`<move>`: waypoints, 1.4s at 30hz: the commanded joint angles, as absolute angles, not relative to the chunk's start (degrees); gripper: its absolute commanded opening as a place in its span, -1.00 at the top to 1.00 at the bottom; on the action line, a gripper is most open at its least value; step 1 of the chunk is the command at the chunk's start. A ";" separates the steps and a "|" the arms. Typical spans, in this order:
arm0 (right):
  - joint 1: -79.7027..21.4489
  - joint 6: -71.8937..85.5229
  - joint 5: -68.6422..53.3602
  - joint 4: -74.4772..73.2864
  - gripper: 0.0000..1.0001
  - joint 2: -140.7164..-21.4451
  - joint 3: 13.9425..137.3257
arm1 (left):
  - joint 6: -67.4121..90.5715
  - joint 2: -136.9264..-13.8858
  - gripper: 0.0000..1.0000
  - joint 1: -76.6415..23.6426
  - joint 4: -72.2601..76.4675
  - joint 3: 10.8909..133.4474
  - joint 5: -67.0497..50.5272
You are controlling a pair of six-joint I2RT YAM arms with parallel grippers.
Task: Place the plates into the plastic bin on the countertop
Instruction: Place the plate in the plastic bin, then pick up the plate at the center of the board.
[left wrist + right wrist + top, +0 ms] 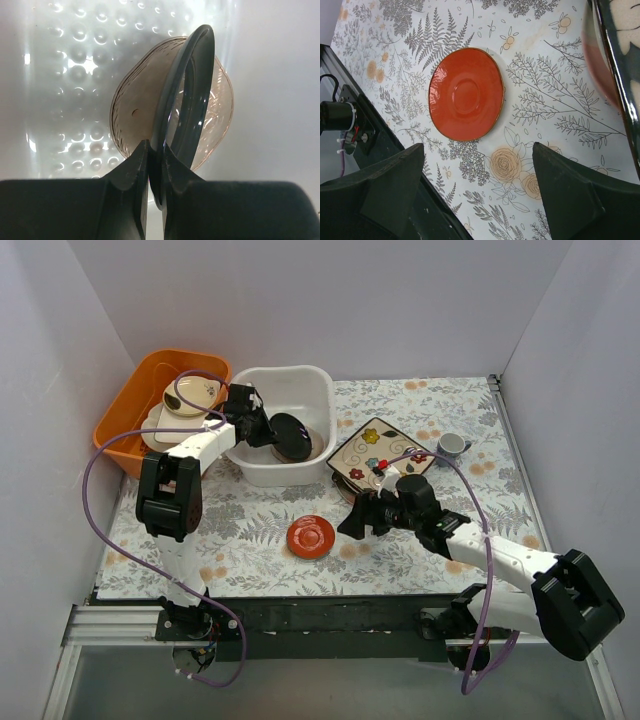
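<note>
My left gripper (pixel 258 426) reaches into the white plastic bin (pixel 276 474) and is shut on the rim of the small dark glossy round plate (pixel 291 436), holding it on edge. In the left wrist view the dark plate (pixel 184 95) stands upright between my fingers (pixel 131 170), with a pink-cream round plate (pixel 132 107) behind it in the bin. My right gripper (pixel 351 520) is open and empty above the countertop (pixel 250 530), just right of the small red saucer (pixel 311 536). The saucer (pixel 466 94) lies flat ahead of the open right gripper (pixel 477 185). The cream square floral plate (pixel 375 448) lies right of the bin.
An orange tub (pixel 122 410) with cream dishes stands left of the bin. A small grey cup (pixel 450 445) sits at the back right. A pinkish-brown plate edge (pixel 619 65) shows at the right of the right wrist view, partly under the square plate.
</note>
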State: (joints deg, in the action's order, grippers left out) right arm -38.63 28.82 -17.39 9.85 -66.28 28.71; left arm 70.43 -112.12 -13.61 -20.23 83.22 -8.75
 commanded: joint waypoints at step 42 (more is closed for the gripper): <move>-43.95 39.90 -19.69 27.60 0.30 -95.45 33.05 | 70.40 -92.56 -0.96 -14.94 -22.24 79.37 -8.96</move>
State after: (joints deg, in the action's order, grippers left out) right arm -43.64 39.31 -21.28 27.62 -93.38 32.29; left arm 70.30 -96.95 -14.26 -21.89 81.73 -7.53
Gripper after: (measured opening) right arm 0.430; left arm 0.981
